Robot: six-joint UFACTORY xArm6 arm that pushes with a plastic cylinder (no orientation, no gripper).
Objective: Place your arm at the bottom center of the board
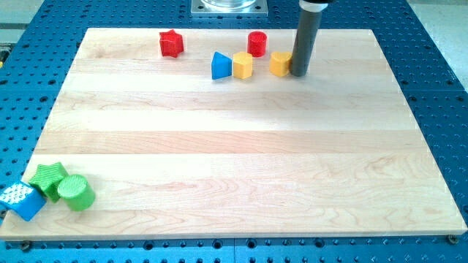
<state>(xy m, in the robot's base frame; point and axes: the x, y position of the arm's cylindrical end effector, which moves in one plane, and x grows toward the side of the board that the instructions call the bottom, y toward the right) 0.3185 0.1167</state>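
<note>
My tip [298, 72] rests on the wooden board [241, 146] near the view's top, right of centre. It touches or nearly touches the right side of a yellow block [279, 63]. Left of that sit a second yellow block [243, 65] and a blue triangular block [221, 66]. A red cylinder [257, 44] stands just above the yellow blocks. A red star block [171, 43] lies further left along the top edge.
In the bottom left corner a green star block [48, 178], a green cylinder [75, 193] and a blue block [23, 200] cluster at the board's edge. The board lies on a blue perforated table [29, 73]. The arm's metal base [228, 6] is at the top centre.
</note>
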